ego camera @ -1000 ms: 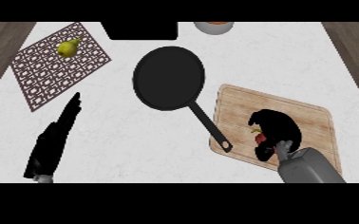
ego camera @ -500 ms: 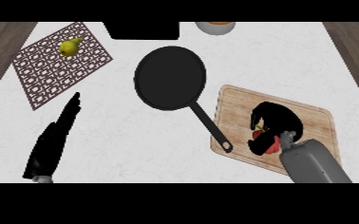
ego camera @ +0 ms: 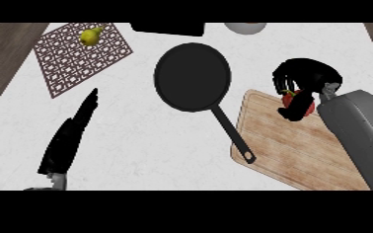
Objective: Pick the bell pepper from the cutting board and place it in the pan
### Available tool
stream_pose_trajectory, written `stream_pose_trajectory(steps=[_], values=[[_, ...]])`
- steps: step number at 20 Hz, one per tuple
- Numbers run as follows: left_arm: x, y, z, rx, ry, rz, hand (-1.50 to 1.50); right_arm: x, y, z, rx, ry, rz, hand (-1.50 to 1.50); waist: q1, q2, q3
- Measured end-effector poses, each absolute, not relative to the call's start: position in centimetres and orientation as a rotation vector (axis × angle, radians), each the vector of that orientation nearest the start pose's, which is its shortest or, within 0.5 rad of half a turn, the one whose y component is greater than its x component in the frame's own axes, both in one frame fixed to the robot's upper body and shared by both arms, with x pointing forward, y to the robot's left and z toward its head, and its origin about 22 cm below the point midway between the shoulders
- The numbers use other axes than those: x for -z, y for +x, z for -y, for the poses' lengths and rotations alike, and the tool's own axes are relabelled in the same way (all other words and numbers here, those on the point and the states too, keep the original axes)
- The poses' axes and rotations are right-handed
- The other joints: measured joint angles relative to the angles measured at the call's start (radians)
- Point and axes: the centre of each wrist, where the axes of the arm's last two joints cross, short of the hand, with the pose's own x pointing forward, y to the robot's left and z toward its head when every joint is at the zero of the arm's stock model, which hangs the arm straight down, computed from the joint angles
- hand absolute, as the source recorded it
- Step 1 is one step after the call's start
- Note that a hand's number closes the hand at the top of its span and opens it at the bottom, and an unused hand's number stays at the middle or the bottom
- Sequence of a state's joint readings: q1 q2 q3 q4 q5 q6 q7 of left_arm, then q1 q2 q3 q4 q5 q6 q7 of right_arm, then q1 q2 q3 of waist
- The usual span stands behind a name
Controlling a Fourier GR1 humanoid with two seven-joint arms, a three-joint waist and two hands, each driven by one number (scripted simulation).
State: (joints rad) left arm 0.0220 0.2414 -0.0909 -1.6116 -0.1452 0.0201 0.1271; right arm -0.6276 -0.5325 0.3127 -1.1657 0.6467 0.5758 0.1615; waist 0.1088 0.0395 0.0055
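Note:
A red bell pepper (ego camera: 300, 101) peeks out between the curled fingers of my right hand (ego camera: 304, 79), which is shut on it above the far edge of the wooden cutting board (ego camera: 291, 143). Most of the pepper is hidden by the hand. The black pan (ego camera: 192, 76) lies left of that hand, its handle running down to the board's left edge. My left hand (ego camera: 69, 138) rests open at the lower left, fingers pointing up, far from the pan.
A patterned mat (ego camera: 76, 57) at the upper left carries a yellow pear (ego camera: 90, 36). A dark object (ego camera: 169, 28) and a pale bowl (ego camera: 244, 27) sit along the back edge. White counter lies between my left hand and the pan.
My right hand has closed on the pepper and carried it up and away from the board's middle toward its far edge, nearer the pan. The left hand has stayed put.

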Motion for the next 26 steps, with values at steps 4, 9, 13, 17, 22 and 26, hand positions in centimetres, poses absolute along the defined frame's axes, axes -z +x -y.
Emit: stream_pose_trajectory(steps=[4, 9, 13, 17, 22, 26], values=[[-1.6, 23.9, -26.1, 0.330, 0.264, 1.445, 0.00, -14.1, 38.9, 26.2, -1.466, -0.662, 1.274, 1.50, -0.001, 0.001, 0.002], [-1.5, 24.1, -25.9, 0.335, 0.271, 1.440, 0.00, -16.5, 40.5, 25.7, -1.416, -0.669, 1.667, 1.50, 0.000, 0.001, 0.001], [-1.3, 24.1, -26.3, 0.338, 0.273, 1.432, 0.00, -16.9, 42.4, 24.6, -1.385, -0.615, 1.857, 1.50, -0.006, -0.005, -0.001], [-1.6, 24.1, -26.3, 0.335, 0.269, 1.429, 0.00, -16.9, 44.4, 21.7, -1.364, -0.496, 1.947, 1.50, -0.008, -0.008, -0.003], [-1.9, 24.7, -26.3, 0.332, 0.281, 1.431, 0.00, -15.9, 45.8, 16.2, -1.373, -0.336, 1.948, 1.50, -0.016, -0.011, -0.005], [-1.6, 24.5, -25.8, 0.327, 0.281, 1.432, 0.00, -14.5, 46.1, 12.2, -1.367, -0.242, 1.912, 1.50, -0.018, -0.011, -0.005]])
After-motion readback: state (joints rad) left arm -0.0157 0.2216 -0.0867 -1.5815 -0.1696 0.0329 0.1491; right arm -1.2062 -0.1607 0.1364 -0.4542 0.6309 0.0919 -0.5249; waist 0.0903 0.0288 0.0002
